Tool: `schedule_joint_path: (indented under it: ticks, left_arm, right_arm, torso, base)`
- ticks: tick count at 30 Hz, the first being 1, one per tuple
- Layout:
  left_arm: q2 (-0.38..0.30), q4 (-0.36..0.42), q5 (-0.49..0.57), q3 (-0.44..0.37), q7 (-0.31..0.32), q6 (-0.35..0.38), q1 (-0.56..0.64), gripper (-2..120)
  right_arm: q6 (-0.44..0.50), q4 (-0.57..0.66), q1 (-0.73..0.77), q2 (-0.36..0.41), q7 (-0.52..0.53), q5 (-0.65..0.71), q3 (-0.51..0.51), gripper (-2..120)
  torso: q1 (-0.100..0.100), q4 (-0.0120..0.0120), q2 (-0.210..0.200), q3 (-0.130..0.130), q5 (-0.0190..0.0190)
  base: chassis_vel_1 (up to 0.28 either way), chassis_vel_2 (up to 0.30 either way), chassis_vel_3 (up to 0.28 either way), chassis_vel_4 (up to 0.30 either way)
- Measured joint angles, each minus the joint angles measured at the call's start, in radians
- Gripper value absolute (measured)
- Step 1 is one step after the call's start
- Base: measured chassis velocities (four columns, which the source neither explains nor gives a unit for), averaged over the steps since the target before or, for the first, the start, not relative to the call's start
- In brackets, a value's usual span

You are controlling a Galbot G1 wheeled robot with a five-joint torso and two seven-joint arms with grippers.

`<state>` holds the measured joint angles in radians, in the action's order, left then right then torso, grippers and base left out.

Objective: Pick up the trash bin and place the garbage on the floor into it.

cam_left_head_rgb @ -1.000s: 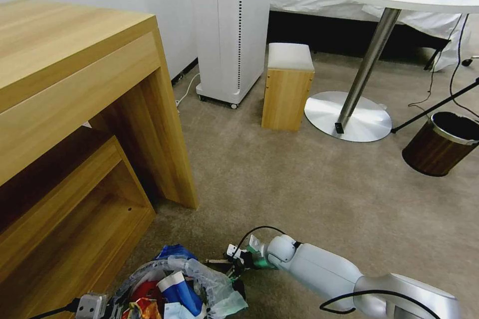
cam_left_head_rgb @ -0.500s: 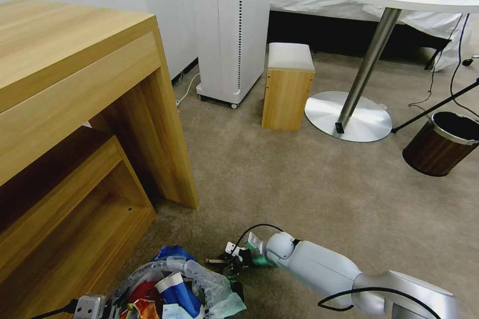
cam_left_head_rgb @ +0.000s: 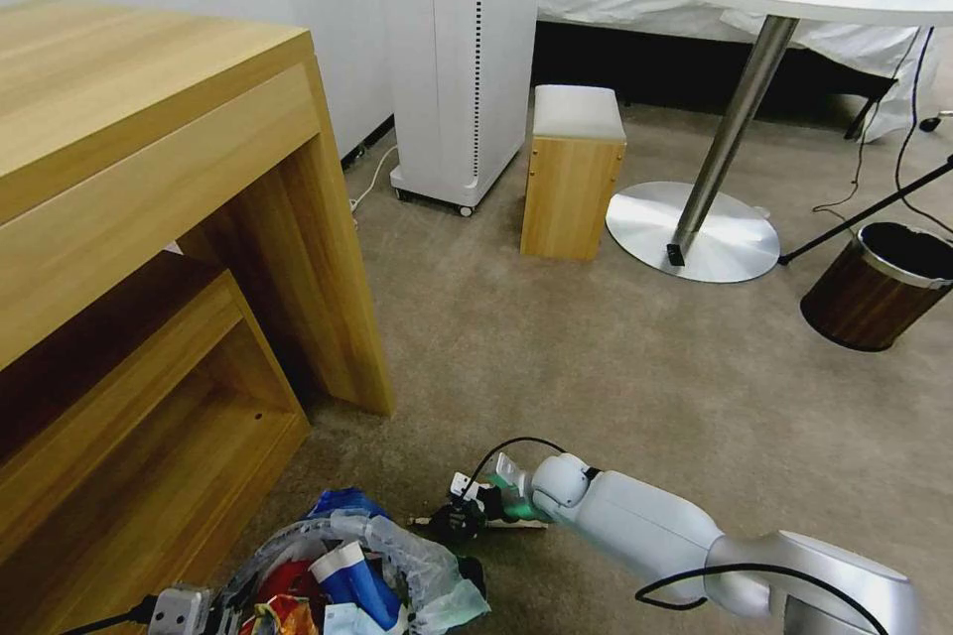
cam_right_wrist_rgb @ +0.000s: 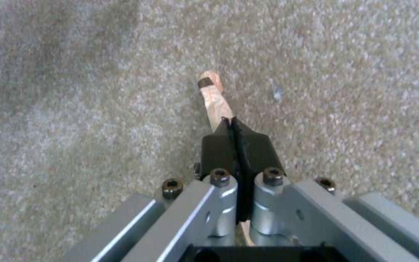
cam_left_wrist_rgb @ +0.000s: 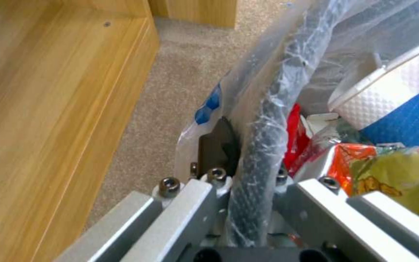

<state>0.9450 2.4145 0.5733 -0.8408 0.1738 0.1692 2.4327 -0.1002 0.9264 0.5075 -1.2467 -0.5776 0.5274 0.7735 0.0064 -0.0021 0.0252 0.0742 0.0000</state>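
Observation:
The trash bin (cam_left_head_rgb: 342, 571), round and lined with a crinkly plastic bag, is at the lower left of the head view and holds red, blue-white and orange garbage (cam_left_wrist_rgb: 364, 160). My left gripper (cam_left_head_rgb: 184, 608) is shut on the bin's dark, bag-wrapped rim (cam_left_wrist_rgb: 260, 145). Just right of the bin and low over the beige floor (cam_left_head_rgb: 615, 367), my right gripper (cam_left_head_rgb: 452, 519) is shut empty just above a thin wooden stick (cam_right_wrist_rgb: 213, 98). The stick pokes out past the black fingertips (cam_right_wrist_rgb: 219, 145); whether it touches the carpet cannot be told.
A wooden desk (cam_left_head_rgb: 149, 218) with a low shelf stands close on the left. Farther off are a white tower unit (cam_left_head_rgb: 457, 60), a small wooden stool (cam_left_head_rgb: 571, 174), a round table's metal base (cam_left_head_rgb: 695, 228) and a brown wood-look bin (cam_left_head_rgb: 879, 283).
My right arm has shifted slightly, its wrist a little higher and its gripper a little further left toward the bin, now closed just above the stick. The bin and left gripper have not moved.

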Motion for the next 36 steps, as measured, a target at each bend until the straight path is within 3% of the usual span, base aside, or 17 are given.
schedule_joint_path:
  ticks: [21,32,36]
  left_arm:
    - [-0.042,-0.019,0.024,0.002,0.008,-0.001,-0.019,0]
    - [-0.046,-0.027,0.027,0.008,0.011,-0.001,-0.031,0]
    - [-0.048,-0.027,0.029,0.008,0.011,-0.001,-0.032,0]
  right_arm:
    - [-0.008,-0.008,-0.010,0.002,0.025,-0.011,0.015,2]
    - [-0.003,-0.024,0.004,0.002,0.039,-0.026,0.013,46]
    - [-0.002,-0.026,0.009,-0.003,0.040,-0.027,0.012,54]
  torso:
    - [0.000,0.0000,0.000,0.000,0.0000]
    - [0.000,-0.0001,0.000,0.000,0.0001]
    - [0.000,-0.0001,0.000,0.000,0.0001]
  base:
    - [0.000,0.000,0.000,0.000]
    - [0.000,0.000,0.000,0.000]
    - [0.000,0.000,0.000,0.000]
